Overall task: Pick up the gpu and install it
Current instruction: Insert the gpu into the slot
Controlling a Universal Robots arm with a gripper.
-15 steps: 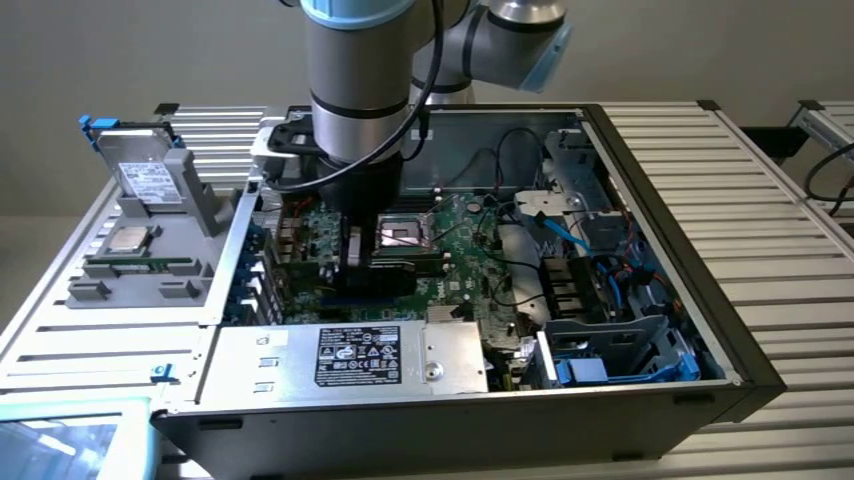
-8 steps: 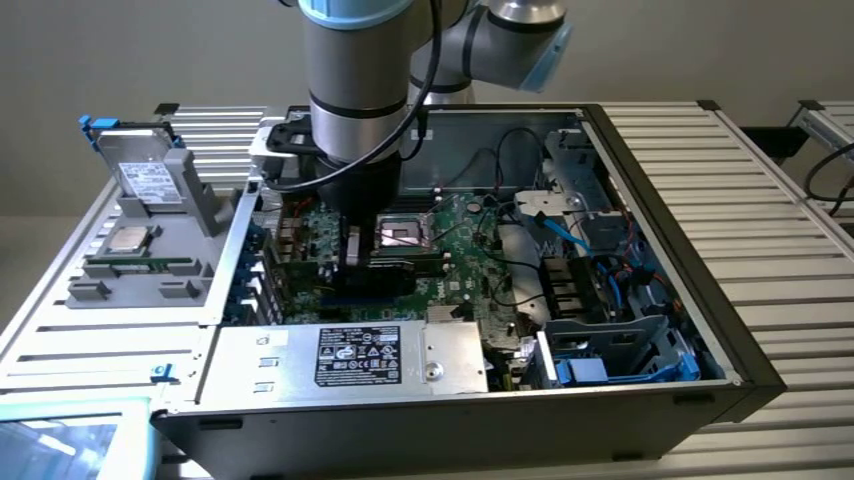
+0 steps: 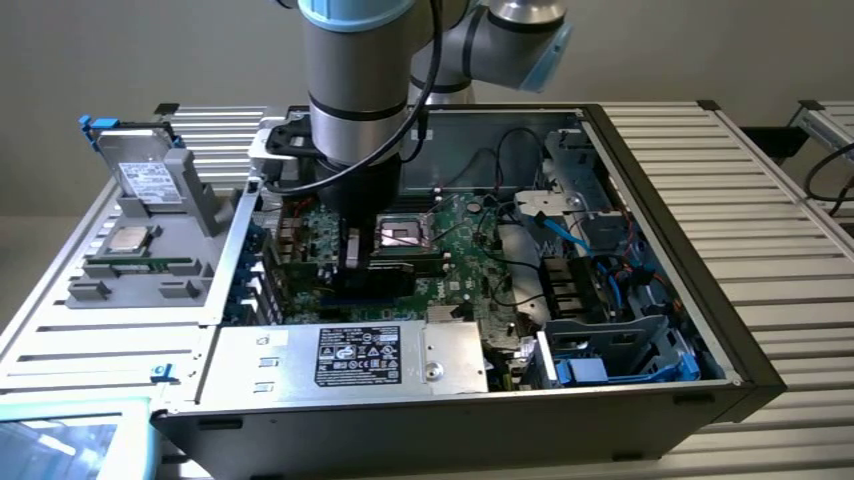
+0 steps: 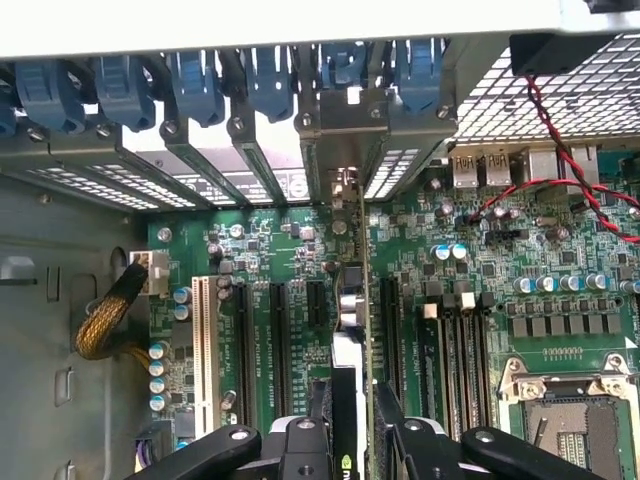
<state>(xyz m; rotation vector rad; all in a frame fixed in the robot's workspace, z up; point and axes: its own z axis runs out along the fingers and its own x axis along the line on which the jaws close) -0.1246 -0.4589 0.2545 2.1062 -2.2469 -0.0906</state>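
Grey metal slats make up the table [image 3: 787, 200] under your work. On it lies a big open computer case [image 3: 747, 370], and your robot arm [image 3: 354, 90] reaches down into it. Inside the case you can see a green board [image 3: 461, 255], a silver box [image 3: 451, 365] with a black sticker [image 3: 356, 356], and blue and black wires [image 3: 583, 243]. The sticker's words are too small to read. Beside the case, on the exterior view's left, a grey holder [image 3: 147, 265] carries a drive [image 3: 147, 178] with blue tabs and a square silver chip [image 3: 130, 238]. The wrist view gives you what the arm hides: the tool [image 4: 352, 425] is clamped on the gpu [image 4: 350, 300]. The gpu stands on its thin edge among the board's long black slots [image 4: 283, 330], its metal end near the blue clips [image 4: 200, 85] at the case wall. You cannot tell if it is pushed all the way in.
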